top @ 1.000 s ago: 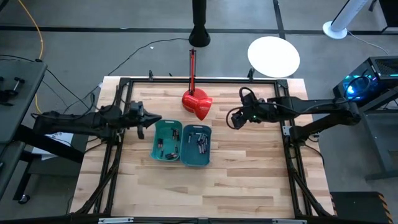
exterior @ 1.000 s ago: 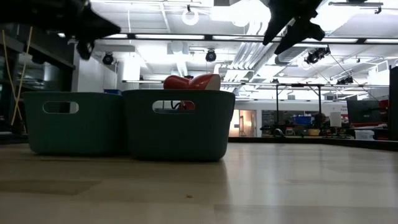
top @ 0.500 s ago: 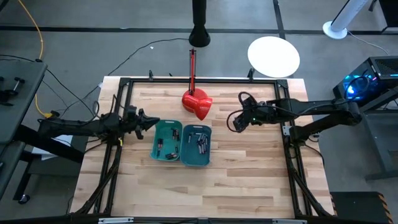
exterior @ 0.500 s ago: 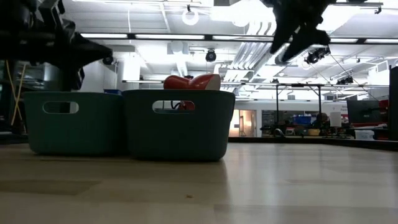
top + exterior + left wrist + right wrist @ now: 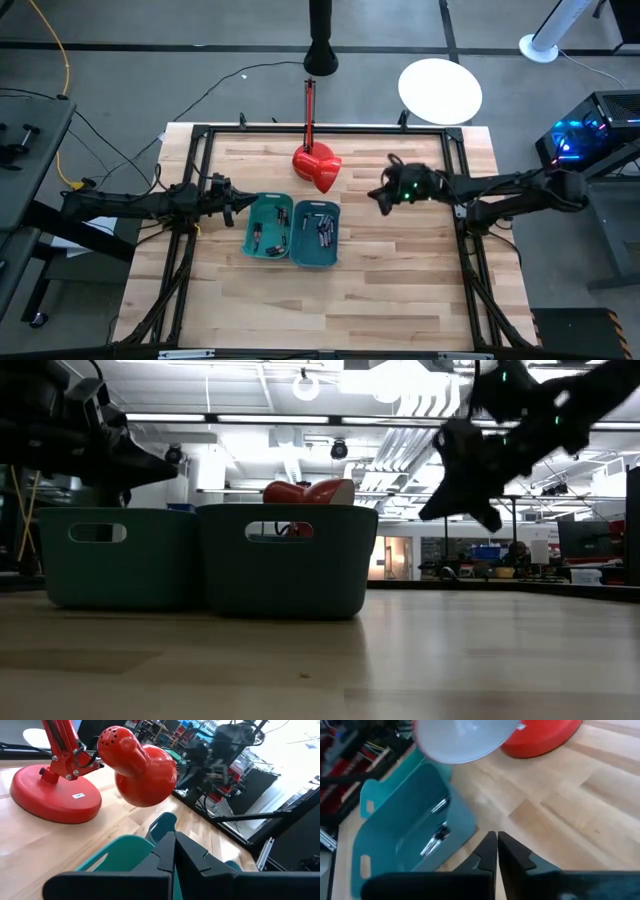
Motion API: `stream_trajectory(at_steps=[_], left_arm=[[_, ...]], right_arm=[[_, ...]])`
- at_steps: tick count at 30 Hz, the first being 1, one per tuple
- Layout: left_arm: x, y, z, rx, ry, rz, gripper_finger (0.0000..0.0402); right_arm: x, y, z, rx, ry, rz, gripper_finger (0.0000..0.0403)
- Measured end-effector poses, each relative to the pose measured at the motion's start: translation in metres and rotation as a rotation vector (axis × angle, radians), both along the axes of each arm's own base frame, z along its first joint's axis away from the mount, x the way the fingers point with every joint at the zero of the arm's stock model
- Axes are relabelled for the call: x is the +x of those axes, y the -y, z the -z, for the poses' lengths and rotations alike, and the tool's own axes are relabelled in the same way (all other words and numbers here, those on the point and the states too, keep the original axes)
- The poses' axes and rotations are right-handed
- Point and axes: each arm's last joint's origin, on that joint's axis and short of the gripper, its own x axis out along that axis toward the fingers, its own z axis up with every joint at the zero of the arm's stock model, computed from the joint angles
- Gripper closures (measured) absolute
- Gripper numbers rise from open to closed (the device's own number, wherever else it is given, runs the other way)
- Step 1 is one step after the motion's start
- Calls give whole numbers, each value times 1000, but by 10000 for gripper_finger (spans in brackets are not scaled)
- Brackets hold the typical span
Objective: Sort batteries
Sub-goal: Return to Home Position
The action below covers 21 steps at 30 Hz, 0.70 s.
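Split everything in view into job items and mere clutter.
Job: batteries; left teal bin; right teal bin; left gripper, shut; right gripper, shut.
Clutter: red desk lamp; white disc beyond the table.

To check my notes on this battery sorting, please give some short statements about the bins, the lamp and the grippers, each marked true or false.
1. The green bin and the blue bin stand side by side. True.
2. The left gripper holds a battery. False: its fingers are shut on nothing.
3. Batteries lie in both bins. True.
4. The red lamp stands between the bins. False: it stands beyond them, toward the far edge of the table.
5. The right gripper hangs over the blue bin. False: it is off to that bin's right, over bare wood.
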Motion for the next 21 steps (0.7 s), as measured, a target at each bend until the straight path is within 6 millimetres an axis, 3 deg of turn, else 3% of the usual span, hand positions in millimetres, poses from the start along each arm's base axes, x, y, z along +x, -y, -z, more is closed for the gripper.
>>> stream_trajectory(at_steps=[3, 7, 13, 17, 21], left_arm=[[0, 0, 0, 0, 0, 0, 401], [0, 0, 0, 0, 0, 0, 401], [0, 0, 0, 0, 0, 0, 401], [0, 0, 0, 0, 0, 0, 401], [0, 0, 0, 0, 0, 0, 401]], right_arm=[[-12, 13, 8, 2, 45, -51, 384], [-27, 15, 4, 3, 84, -96, 397], [-56, -13, -13, -42, 199, -90, 402], [-85, -32, -7, -21, 258, -42, 402], [-99, -41, -9, -51, 443, -23, 402]])
